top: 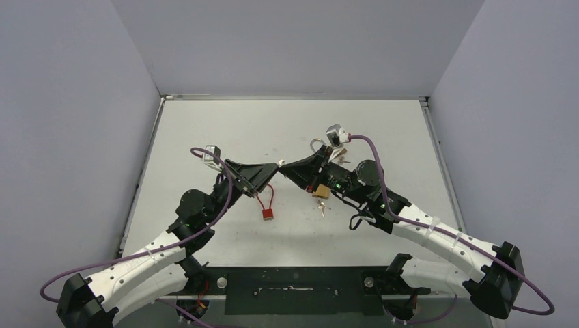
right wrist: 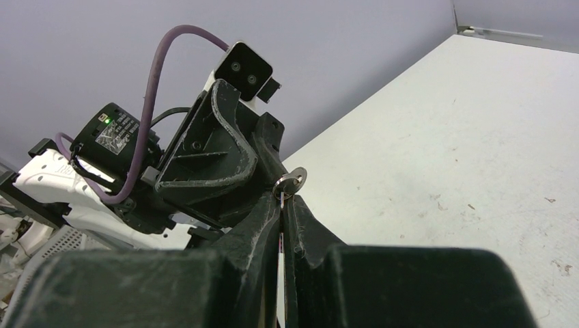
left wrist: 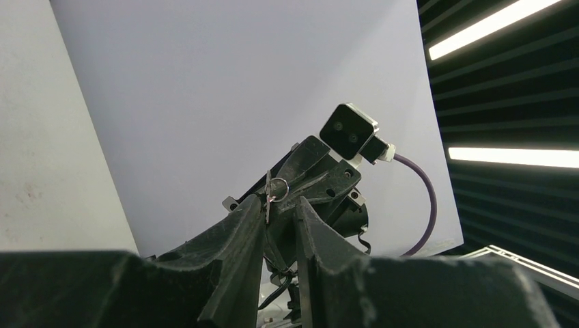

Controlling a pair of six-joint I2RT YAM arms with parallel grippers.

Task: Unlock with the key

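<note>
**First spotter:** Your right gripper (right wrist: 282, 202) has its fingers (right wrist: 263, 222) pressed together on the key (right wrist: 290, 182). In the right wrist view you see the round silver head of the key standing out just above the fingertips.

**Second spotter:** I agree, and you can look also at the left wrist view. There the left gripper (left wrist: 278, 203) faces the right one, tip to tip. The key with its small ring (left wrist: 279, 189) stands between the tips of the left fingers (left wrist: 239, 232). These fingers have a narrow gap between them, wider than the thin key. Whether one of them touches the key, I cannot tell you.

**First spotter:** From the top camera you find both grippers meeting above the middle of the table (top: 225, 130). The key is there between them, up above the surface.

**Second spotter:** For the locks, you have a red padlock (top: 268, 214) on the table at the near side of the left gripper, and its red shackle runs up under that gripper. A brass padlock (top: 321, 192) lies partly hidden under the right arm (top: 423, 225), with some loose keys (top: 322, 206) just beside it. Behind the right gripper you see a silver shackle (top: 315, 145), but its body is mostly hidden.
</note>
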